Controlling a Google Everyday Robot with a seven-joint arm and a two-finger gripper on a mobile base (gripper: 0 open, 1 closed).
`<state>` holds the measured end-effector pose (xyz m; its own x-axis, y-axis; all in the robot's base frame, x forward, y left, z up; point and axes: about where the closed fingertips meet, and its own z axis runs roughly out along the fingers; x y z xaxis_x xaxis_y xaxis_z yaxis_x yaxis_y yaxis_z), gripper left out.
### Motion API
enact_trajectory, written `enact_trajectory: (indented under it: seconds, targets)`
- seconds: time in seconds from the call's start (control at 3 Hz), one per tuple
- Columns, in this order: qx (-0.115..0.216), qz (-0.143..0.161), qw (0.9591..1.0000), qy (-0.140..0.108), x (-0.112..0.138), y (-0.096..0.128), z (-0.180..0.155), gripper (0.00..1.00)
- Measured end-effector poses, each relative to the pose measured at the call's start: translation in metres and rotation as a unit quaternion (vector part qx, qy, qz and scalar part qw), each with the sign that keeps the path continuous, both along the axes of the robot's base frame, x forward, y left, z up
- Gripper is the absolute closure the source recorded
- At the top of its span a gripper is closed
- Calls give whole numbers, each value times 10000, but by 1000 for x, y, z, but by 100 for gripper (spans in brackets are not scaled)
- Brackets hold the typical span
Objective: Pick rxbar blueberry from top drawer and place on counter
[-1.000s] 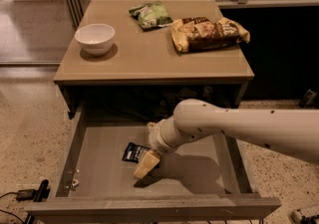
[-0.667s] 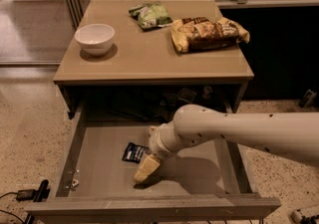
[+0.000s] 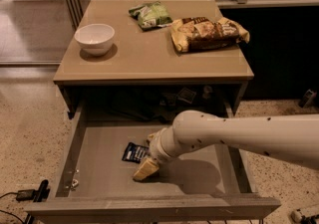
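The rxbar blueberry (image 3: 133, 152) is a small dark-blue wrapper lying flat on the floor of the open top drawer (image 3: 99, 153), left of centre. My gripper (image 3: 145, 169) reaches down into the drawer from the right on a white arm. Its yellowish fingertips (image 3: 144, 170) sit just right of and in front of the bar, at its right edge. The wrist hides the bar's right end. The counter (image 3: 144, 54) is the tan tabletop above the drawer.
On the counter stand a white bowl (image 3: 94, 38) at the left, a green chip bag (image 3: 150, 14) at the back and a yellow-brown snack bag (image 3: 208, 33) at the right. The drawer's front panel (image 3: 149, 209) is near me. Cables (image 3: 25, 195) lie on the floor at left.
The arm has shifted slightly left and lower in the drawer. The bar has not moved.
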<state>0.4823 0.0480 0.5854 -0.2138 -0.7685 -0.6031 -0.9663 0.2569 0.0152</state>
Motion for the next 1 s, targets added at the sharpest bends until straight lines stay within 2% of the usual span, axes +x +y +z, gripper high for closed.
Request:
enact_trajectory:
  seconds: [1.0]
  targets:
    - [0, 1, 10000, 0, 0, 0, 0, 93]
